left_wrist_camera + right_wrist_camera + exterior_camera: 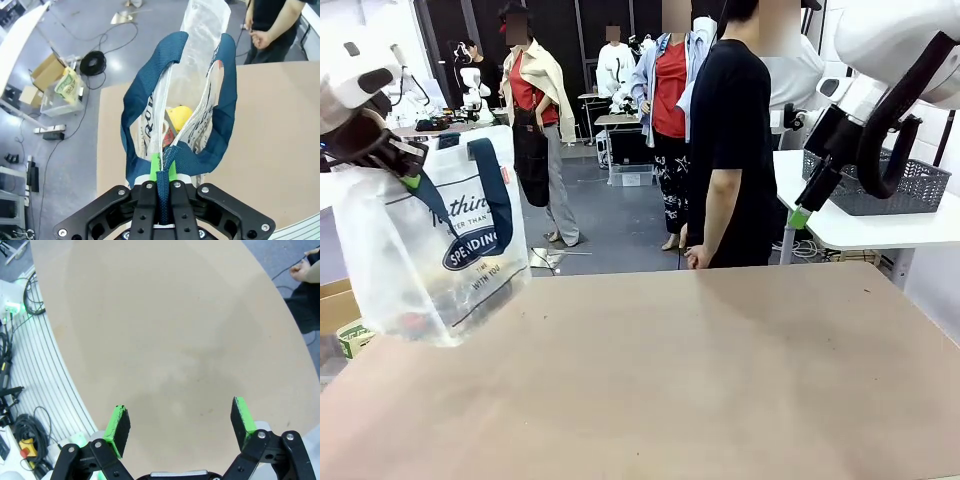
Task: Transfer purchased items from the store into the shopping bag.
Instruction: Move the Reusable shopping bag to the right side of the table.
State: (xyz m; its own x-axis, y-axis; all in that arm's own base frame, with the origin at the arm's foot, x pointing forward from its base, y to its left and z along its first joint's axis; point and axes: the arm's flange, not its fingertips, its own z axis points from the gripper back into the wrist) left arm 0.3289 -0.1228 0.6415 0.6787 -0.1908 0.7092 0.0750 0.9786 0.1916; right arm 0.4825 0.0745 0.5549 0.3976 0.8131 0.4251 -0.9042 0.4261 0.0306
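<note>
- Left gripper (161, 172) pressed together on the shopping bag (430, 250) handles, bag hanging straight below, over the table (670, 380) left edge.
- Yellow item (179, 116) inside bag.
- Right gripper (180, 425) spread, empty, above table, well apart from bag.

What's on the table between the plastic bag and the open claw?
Nothing: in the front view, bare brown table stretches from the shopping bag to the right claw.
</note>
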